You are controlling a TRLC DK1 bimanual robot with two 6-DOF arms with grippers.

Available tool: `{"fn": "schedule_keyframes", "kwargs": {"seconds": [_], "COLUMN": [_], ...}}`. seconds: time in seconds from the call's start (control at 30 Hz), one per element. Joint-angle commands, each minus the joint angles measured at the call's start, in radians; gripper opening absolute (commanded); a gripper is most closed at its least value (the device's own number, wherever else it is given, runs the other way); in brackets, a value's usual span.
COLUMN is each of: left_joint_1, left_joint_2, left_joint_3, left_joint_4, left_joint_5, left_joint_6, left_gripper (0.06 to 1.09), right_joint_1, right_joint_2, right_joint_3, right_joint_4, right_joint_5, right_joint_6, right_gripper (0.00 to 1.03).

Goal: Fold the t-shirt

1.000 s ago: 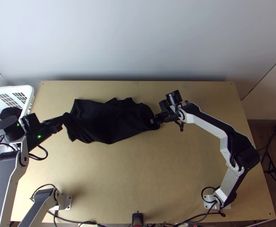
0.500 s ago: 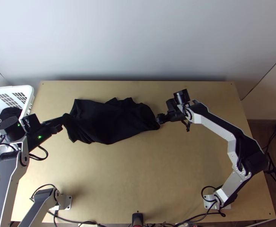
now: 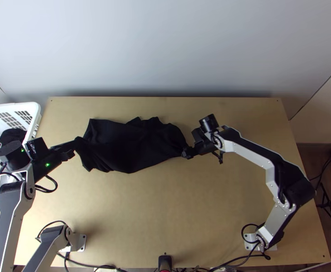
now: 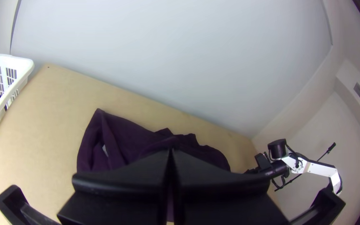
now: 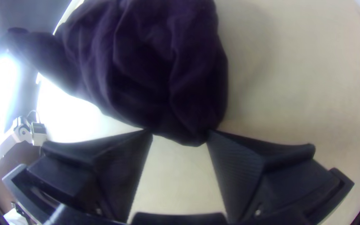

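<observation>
The black t-shirt [image 3: 133, 145] lies bunched and creased across the table's far left half, and looks purple in the left wrist view [image 4: 126, 141]. At its left end, my left gripper [image 3: 73, 148] is shut on a bit of cloth; its fingers meet in the left wrist view [image 4: 171, 156]. My right gripper [image 3: 186, 153] is at the shirt's right end. In the right wrist view my right gripper [image 5: 180, 132] stands open, with the tip of a rounded, creased fold [image 5: 184, 116] between its fingertips.
A white basket [image 3: 33, 119] with dark cloth [image 3: 13, 134] inside stands at the table's left edge, beside the left arm. Bare wood [image 3: 156, 213] stretches between the shirt and the near edge. A wall rises behind the table.
My right gripper has drawn off to the right, then come back left and nearer the table's front, to the shirt's right end. The left arm and the shirt have hardly moved.
</observation>
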Motion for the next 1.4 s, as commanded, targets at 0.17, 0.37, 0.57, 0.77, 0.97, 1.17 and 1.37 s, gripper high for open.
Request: {"fn": "schedule_keyframes", "kwargs": {"seconds": [0.17, 0.37, 0.57, 0.77, 0.97, 1.17, 1.37], "left_joint_1": [0.024, 0.055, 0.072, 0.007, -0.057, -0.097, -0.191], "left_joint_2": [-0.003, -0.007, 0.001, 0.052, 0.090, 0.138, 0.136], "left_joint_3": [0.002, 0.006, -0.018, -0.047, -0.023, 0.077, 0.094], "left_joint_4": [0.000, 0.002, 0.077, 0.213, 0.351, 0.381, 0.388], "left_joint_5": [0.001, 0.001, 0.001, -0.082, -0.175, -0.215, -0.221], "left_joint_6": [-0.002, -0.002, -0.036, -0.114, -0.226, -0.252, -0.228], "left_gripper": [0.10, 0.10, 0.10, 0.10, 0.10, 0.09, 0.09], "right_joint_1": [0.011, -0.022, -0.059, -0.090, -0.207, -0.403, -0.490], "right_joint_2": [0.106, -0.044, -0.172, -0.238, -0.301, -0.336, -0.353], "right_joint_3": [0.082, 0.100, 0.337, 0.528, 0.527, 0.467, 0.446], "right_joint_4": [0.034, 0.032, -0.239, -0.391, -0.376, -0.210, -0.187], "right_joint_5": [0.089, 0.098, 0.110, 0.118, 0.148, 0.199, 0.199], "right_joint_6": [-0.008, 0.002, -0.002, 0.011, 0.038, 0.046, 0.037], "right_gripper": [0.03, 0.03, 0.03, 0.03, 0.03, 0.03, 0.03]}}
